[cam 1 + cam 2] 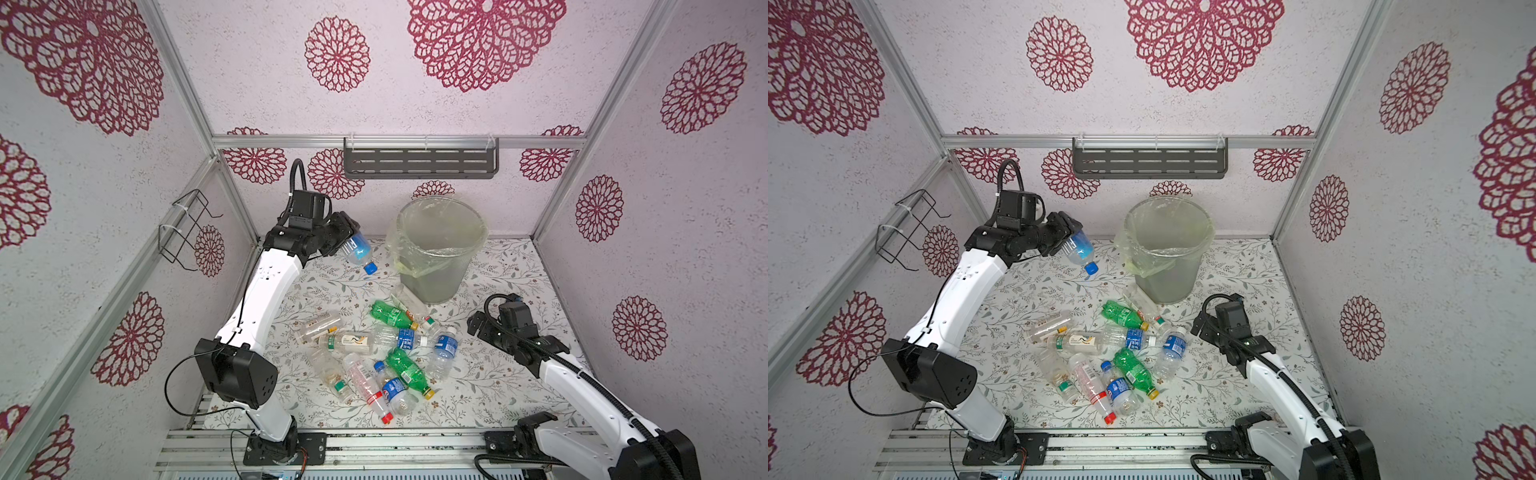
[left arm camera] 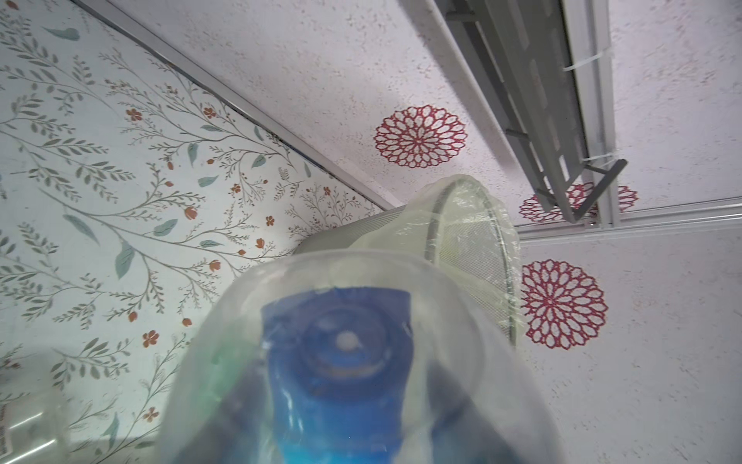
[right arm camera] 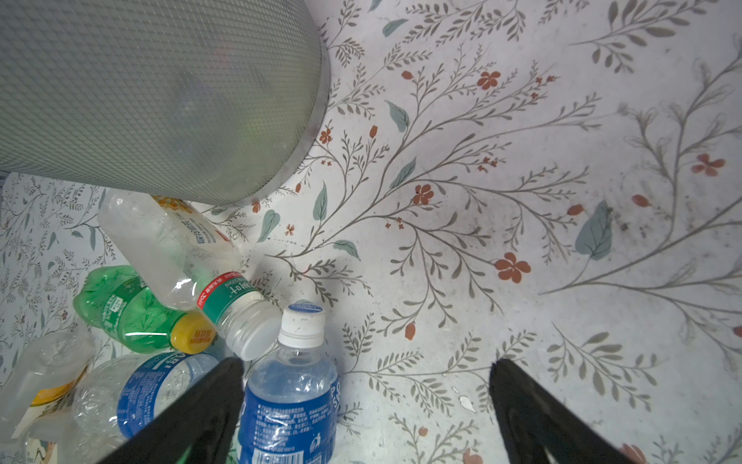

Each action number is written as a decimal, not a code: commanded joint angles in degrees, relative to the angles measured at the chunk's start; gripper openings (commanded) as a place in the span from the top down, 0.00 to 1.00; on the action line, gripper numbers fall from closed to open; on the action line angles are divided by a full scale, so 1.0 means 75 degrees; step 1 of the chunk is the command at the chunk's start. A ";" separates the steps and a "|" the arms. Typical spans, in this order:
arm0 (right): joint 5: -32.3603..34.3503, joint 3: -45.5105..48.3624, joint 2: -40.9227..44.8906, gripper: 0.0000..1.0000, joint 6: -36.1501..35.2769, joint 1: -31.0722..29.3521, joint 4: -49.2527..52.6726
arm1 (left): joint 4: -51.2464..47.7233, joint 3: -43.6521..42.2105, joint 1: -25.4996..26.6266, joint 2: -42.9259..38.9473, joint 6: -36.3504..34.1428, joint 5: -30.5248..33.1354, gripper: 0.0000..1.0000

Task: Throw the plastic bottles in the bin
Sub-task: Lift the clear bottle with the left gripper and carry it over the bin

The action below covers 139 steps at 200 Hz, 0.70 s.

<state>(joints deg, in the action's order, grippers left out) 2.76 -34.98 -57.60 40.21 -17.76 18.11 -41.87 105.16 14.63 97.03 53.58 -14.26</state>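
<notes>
Setting: a robot test cell in a lab, dressed up to look domestic.

Evidence:
- aluminium frame [image 1: 291,142] boxing in panels of red-medallion wallpaper [image 1: 249,83]
- floral-print tabletop [image 1: 498,374]
- two white arms, left arm [image 1: 270,286] and right arm [image 1: 569,382], bolted to a slotted rail [image 1: 415,440] along the tabletop's near edge
- dark shelf [image 1: 419,162] zip-tied to the frame at the back
- wire rack [image 1: 183,232] tied on at the left
</notes>
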 commanded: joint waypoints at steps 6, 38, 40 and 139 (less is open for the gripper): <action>0.0100 0.0044 0.0212 0.01 0.0198 0.0030 -0.0022 | 0.1210 -0.0106 0.0053 -0.0299 0.0320 -0.0561 0.38; 0.0042 0.0082 0.0231 0.01 0.0261 0.0027 -0.0203 | 0.2078 -0.0664 0.0108 -0.0726 0.0673 -0.1075 0.38; 0.0042 0.0082 0.0229 0.01 0.0269 0.0026 -0.0207 | 0.2096 -0.0686 0.0117 -0.0759 0.0666 -0.1075 0.38; 0.0035 0.0153 0.0191 0.01 0.0315 0.0032 -0.0306 | 0.2487 -0.1563 0.0692 -0.1460 0.0252 -0.0011 0.37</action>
<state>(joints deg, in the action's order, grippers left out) 2.74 -33.82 -57.12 41.67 -17.76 16.82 -24.01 89.93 17.89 84.31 56.99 -16.43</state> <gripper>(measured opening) 0.989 0.629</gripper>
